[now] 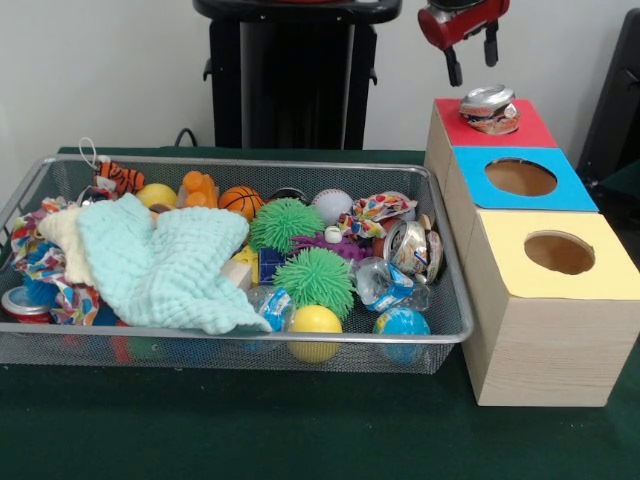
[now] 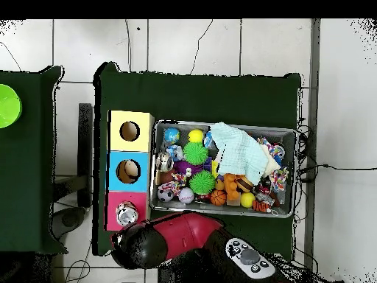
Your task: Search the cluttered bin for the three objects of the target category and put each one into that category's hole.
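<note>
A crushed silver can (image 1: 489, 108) lies on top of the red box (image 1: 520, 130), over its hole; from above it shows as the can (image 2: 127, 214) on the red box (image 2: 115, 219). My gripper (image 1: 472, 55) hangs open just above it with nothing between its fingers. In the overhead view the red arm (image 2: 173, 234) covers the gripper. Another crushed can (image 1: 410, 247) rests in the wire bin (image 1: 230, 350) at its right end. A red-rimmed can (image 1: 22, 305) sits at the bin's left end. The blue box (image 1: 575, 190) and the yellow box (image 1: 500, 235) have open round holes.
The bin (image 2: 287, 131) holds a light blue cloth (image 1: 165, 265), two green spiky balls (image 1: 315, 280), a yellow ball (image 1: 315, 322), a small basketball (image 1: 240, 201), a baseball (image 1: 332, 205) and patterned fabric. A green disc (image 2: 6, 105) lies on a second table.
</note>
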Available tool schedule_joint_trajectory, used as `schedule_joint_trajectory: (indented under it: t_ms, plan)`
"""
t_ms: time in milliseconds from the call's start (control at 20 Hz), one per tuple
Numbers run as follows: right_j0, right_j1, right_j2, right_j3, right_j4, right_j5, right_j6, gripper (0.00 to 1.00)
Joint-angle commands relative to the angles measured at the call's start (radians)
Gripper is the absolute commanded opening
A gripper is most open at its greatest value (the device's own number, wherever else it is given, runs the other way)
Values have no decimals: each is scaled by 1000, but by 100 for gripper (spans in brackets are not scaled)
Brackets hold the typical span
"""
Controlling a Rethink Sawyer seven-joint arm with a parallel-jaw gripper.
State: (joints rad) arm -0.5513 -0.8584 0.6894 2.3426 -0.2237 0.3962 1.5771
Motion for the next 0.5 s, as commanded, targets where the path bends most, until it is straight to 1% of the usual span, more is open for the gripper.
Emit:
schedule_joint_trajectory:
  t_ms: [50, 250, 500]
  plan:
    - [-35, -47, 55, -91, -81, 24, -43, 100]
    - [-39, -63, 41, -113, -103, 43, -52, 100]
    - [-70, -58, 58, -113, -110, 26, -48, 100]
